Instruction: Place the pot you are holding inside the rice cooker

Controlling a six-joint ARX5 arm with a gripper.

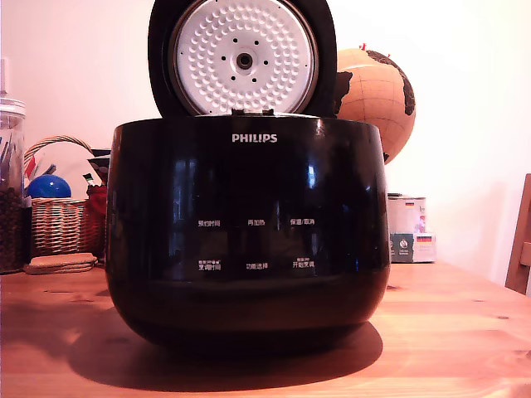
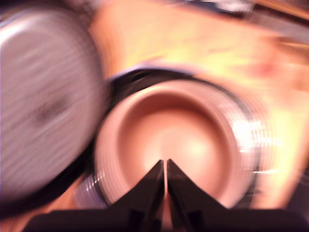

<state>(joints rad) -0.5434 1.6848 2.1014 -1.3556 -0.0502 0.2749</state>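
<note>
The rice cooker [image 1: 249, 232] is a large glossy black PHILIPS body standing on the wooden table, its lid [image 1: 242, 56] raised and showing the dimpled white inner plate. The exterior view shows neither the pot nor the gripper. In the blurred wrist view I look down into the round pot [image 2: 169, 140], brownish inside, ringed by the cooker's dark rim [image 2: 145, 77]; it appears to sit in the cooker's well. My gripper [image 2: 165, 164] hangs over the pot's inside with its black fingers [image 2: 153, 186] pressed almost together, only a thin slit between them and nothing seen in it. The lid plate [image 2: 43, 101] smears beside the pot.
Behind the cooker on the exterior view's left stand a wicker basket [image 1: 58, 224] with a blue ball [image 1: 48, 186] and a glass jar [image 1: 12, 191]. A globe [image 1: 377, 95] and a small box [image 1: 408, 228] stand at the right. A wooden chair edge [image 1: 521, 240] shows at far right.
</note>
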